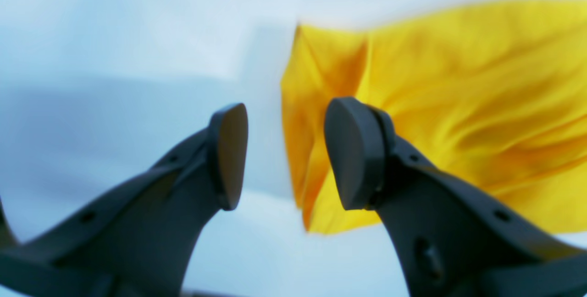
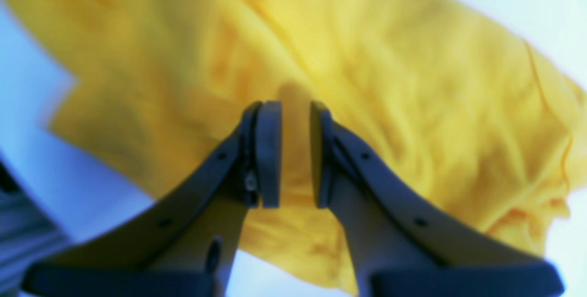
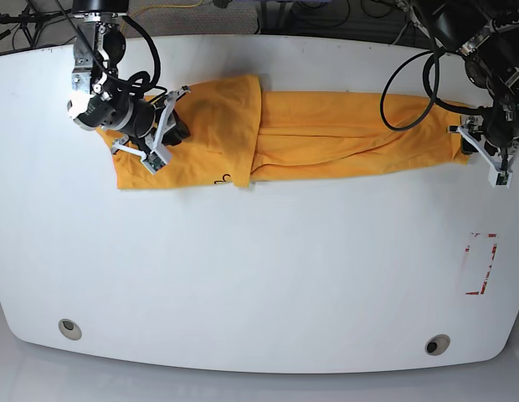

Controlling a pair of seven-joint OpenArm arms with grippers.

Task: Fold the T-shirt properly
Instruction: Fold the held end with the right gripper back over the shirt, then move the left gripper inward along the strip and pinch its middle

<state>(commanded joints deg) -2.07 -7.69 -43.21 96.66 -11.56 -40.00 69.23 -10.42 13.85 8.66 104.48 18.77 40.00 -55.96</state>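
The white worktop carries the T-shirt, a long band along its far side; the right gripper, jaws slightly parted, hovers over cloth; the left gripper, jaws apart and empty, should straddle the hem squarely before closing.

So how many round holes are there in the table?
2: one hole near the table's front edge on the view's left, another hole front right. Others may be hidden under the T-shirt.
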